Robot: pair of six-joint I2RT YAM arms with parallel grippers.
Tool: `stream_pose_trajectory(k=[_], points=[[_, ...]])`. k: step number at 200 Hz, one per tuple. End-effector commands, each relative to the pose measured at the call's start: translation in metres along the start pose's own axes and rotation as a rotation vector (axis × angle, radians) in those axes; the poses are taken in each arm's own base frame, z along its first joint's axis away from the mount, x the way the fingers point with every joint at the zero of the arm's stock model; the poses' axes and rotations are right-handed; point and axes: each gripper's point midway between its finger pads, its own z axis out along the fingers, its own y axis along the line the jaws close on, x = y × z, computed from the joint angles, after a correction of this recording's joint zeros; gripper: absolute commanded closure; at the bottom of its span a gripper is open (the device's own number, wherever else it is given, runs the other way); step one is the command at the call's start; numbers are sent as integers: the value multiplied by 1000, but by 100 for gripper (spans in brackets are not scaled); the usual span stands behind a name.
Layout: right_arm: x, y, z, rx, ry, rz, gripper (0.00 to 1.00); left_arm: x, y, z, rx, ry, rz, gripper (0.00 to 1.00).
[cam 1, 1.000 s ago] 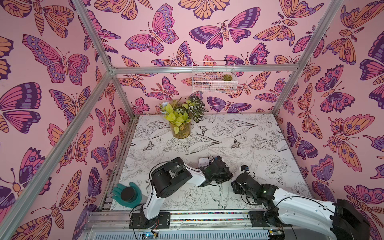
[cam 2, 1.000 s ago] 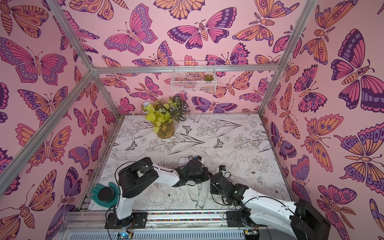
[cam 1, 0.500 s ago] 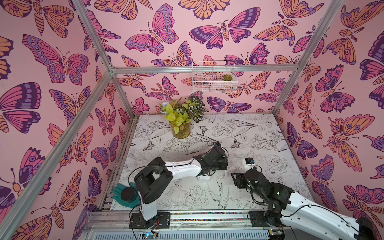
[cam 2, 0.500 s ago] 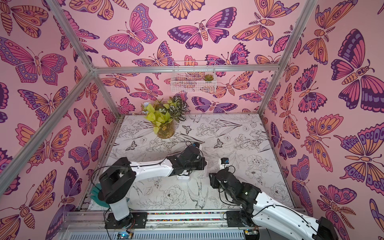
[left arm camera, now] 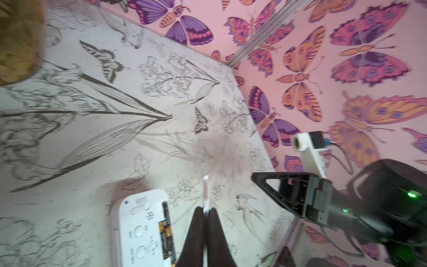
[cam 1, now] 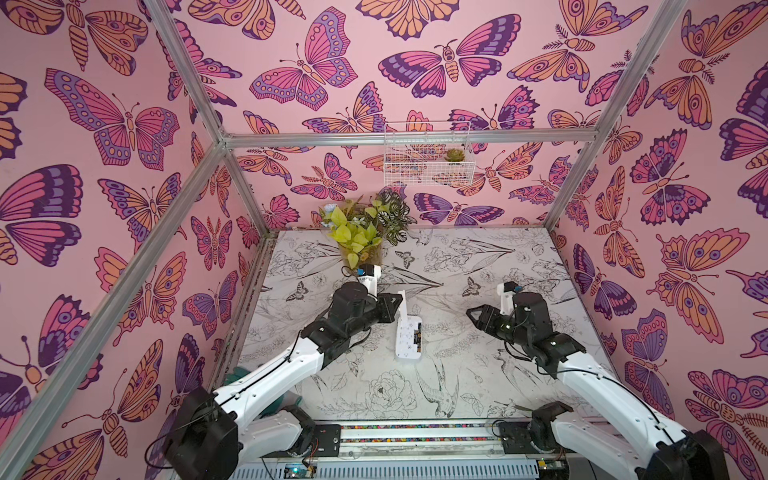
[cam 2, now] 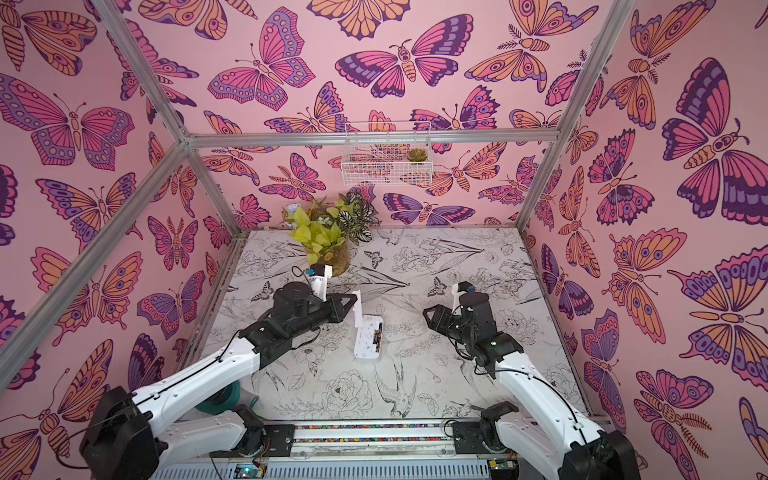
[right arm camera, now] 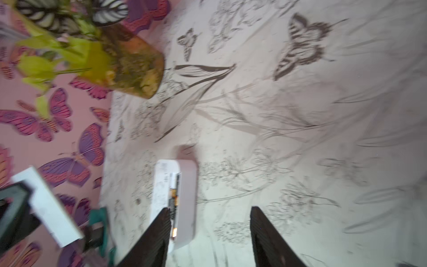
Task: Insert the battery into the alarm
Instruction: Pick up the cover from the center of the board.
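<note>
Now the alarm [cam 1: 408, 336] lay back-up on the surface [cam 1: 457, 374], battery [left arm camera: 166, 228] apparently in its open slot. The left tool [left arm camera: 205, 210] was clenched on the white cover [left arm camera: 205, 191]; the right tool [right arm camera: 209, 209] hung released, empty. Pinched by its edge, the cover could twist and miss its seat. A second earlier both tools sat close together.
</note>
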Motion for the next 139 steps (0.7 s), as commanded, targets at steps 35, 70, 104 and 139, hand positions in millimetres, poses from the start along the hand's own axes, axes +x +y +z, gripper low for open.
stream_pose_trajectory(k=[35, 70, 104, 139], points=[[-6, 132, -37, -603, 111, 11, 48, -25, -109, -25, 566, -23, -57, 100], [0, 160, -56, -646, 105, -53, 55, -26, -116, -18, 604, 15, -101, 100], [1, 179, -63, -710, 116, -51, 58, -27, -119, -17, 619, 19, -117, 100], [7, 188, -60, -714, 138, -70, 61, -28, -123, -20, 645, 20, -131, 100]])
